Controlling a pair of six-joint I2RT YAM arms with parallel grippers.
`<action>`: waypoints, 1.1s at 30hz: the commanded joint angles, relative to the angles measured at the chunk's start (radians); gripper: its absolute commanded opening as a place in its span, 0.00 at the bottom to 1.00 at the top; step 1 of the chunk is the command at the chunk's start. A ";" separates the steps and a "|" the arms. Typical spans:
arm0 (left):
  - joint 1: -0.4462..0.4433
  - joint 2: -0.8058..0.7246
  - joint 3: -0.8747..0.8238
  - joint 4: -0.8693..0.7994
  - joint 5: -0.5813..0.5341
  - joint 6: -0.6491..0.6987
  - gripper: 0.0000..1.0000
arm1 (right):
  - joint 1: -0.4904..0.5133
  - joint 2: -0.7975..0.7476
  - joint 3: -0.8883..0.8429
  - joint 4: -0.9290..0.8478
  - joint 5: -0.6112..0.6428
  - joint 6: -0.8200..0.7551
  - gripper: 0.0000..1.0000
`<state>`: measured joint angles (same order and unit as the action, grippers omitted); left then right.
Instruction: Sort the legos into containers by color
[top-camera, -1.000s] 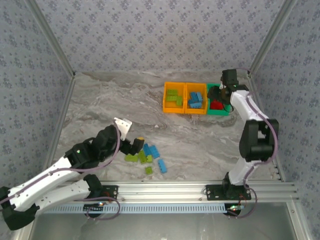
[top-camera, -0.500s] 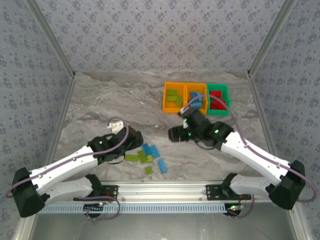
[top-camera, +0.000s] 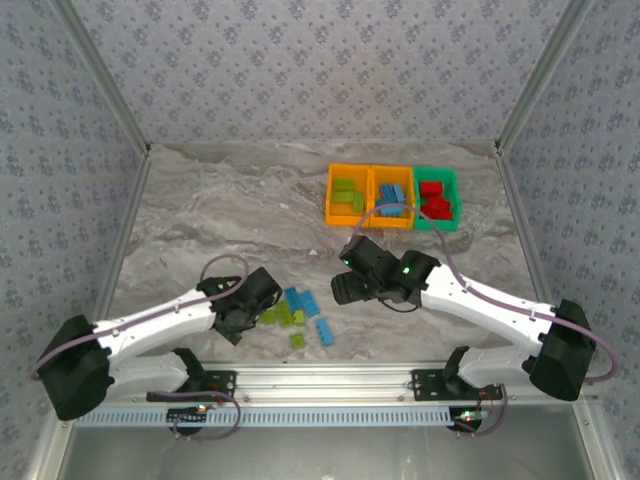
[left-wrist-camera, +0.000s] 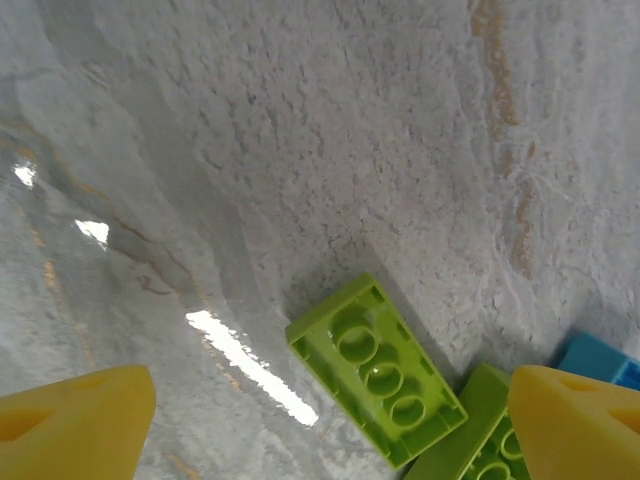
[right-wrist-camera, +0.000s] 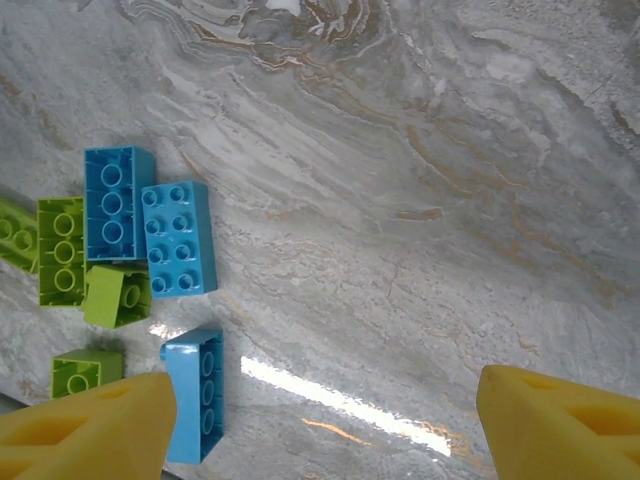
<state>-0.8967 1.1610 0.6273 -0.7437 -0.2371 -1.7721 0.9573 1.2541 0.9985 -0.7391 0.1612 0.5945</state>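
Note:
Loose legos lie near the front edge: light blue bricks and lime green ones. My left gripper is open and low over the table. An upside-down green lego lies between its yellow fingertips, untouched. My right gripper is open over bare table just right of the pile, with a blue lego on its side by its left finger. At the back right stand the containers: an orange bin with green legos, an orange bin with blue ones, and a green bin with red ones.
Both arms reach in from the front rail and meet around the pile. More blue legos and green ones lie close together left of my right gripper. Patterned walls close off the marble table on three sides.
My right arm has swung from the green bin to above the table beside the pile, its jaws wider. My left gripper has dropped and shifted onto the green lego at the pile's left.

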 joint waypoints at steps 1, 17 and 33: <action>0.026 0.058 0.016 0.084 0.067 -0.034 0.91 | 0.001 0.002 0.014 -0.055 0.048 0.022 0.81; 0.093 0.176 -0.017 0.175 0.163 -0.007 0.46 | 0.033 -0.003 0.032 -0.099 0.085 0.027 0.82; 0.084 0.026 0.138 0.125 0.013 0.301 0.24 | 0.080 -0.122 -0.015 0.166 -0.059 -0.023 0.85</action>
<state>-0.8097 1.2533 0.6563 -0.6449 -0.1364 -1.6306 1.0393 1.2133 0.9943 -0.6384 0.1001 0.5652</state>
